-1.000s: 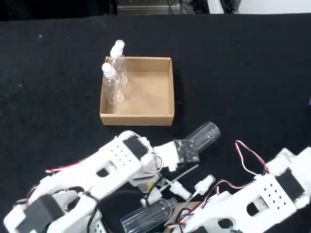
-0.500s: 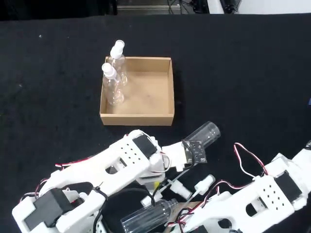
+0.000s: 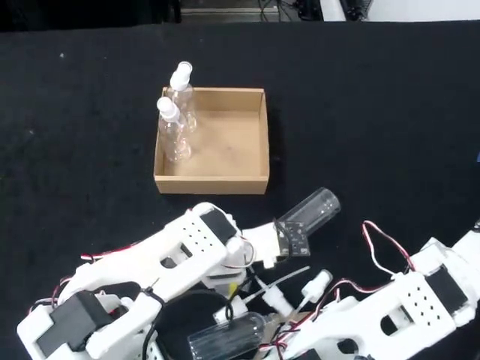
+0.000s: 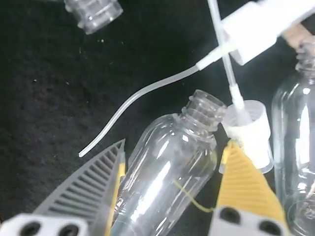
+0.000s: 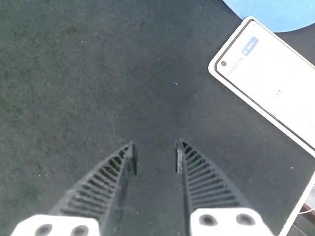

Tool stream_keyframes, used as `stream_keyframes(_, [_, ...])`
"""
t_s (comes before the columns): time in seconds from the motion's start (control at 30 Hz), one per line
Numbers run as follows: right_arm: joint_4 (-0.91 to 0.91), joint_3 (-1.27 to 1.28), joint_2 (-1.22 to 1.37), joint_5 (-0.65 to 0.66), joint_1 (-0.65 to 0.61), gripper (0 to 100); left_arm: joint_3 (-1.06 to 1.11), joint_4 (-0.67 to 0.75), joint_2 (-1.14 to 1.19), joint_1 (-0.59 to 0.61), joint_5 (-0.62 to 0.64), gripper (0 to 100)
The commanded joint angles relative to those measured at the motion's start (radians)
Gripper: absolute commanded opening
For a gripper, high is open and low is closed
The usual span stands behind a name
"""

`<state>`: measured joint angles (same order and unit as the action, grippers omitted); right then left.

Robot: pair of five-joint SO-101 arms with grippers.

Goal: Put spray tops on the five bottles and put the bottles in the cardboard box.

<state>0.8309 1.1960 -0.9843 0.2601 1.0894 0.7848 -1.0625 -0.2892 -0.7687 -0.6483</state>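
Black-cloth table [image 3: 375, 112], cables [image 3: 279, 9] beyond its far edge.
My left gripper [image 4: 175, 143] is open around a clear bottle [image 4: 162, 182] (long axis along my jaws, open neck pointing away, beside a spray top [image 4: 248, 130]); my right gripper [image 5: 155, 150] hangs slightly spread over cloth.

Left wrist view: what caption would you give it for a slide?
Left end effector has its open fingers around an uncapped clear bottle, a loose spray top nearby.

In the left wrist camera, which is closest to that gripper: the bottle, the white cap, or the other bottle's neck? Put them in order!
From the left gripper:
1. the bottle, right between its open fingers.
2. the white cap, just past one fingertip, beside the bottle's mouth.
3. the other neck, far off across the black cloth.
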Motion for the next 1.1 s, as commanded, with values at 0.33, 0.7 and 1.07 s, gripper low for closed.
stream_keyframes(0.33, [-0.005, -0.008, -0.002, 0.008, 0.018, 12.3, -0.022, -0.003, -0.017, 0.018, 0.025, 21])
stream_keyframes(0.7, [-0.003, -0.016, -0.002, 0.008, 0.015, 12.3, -0.219, -0.359, -0.018, 0.277, 0.044, 21])
stream_keyframes(1.07, [0.025, -0.041, -0.002, 0.008, -0.025, 12.3, -0.17, -0.388, -0.21, 0.748, -0.051, 21])
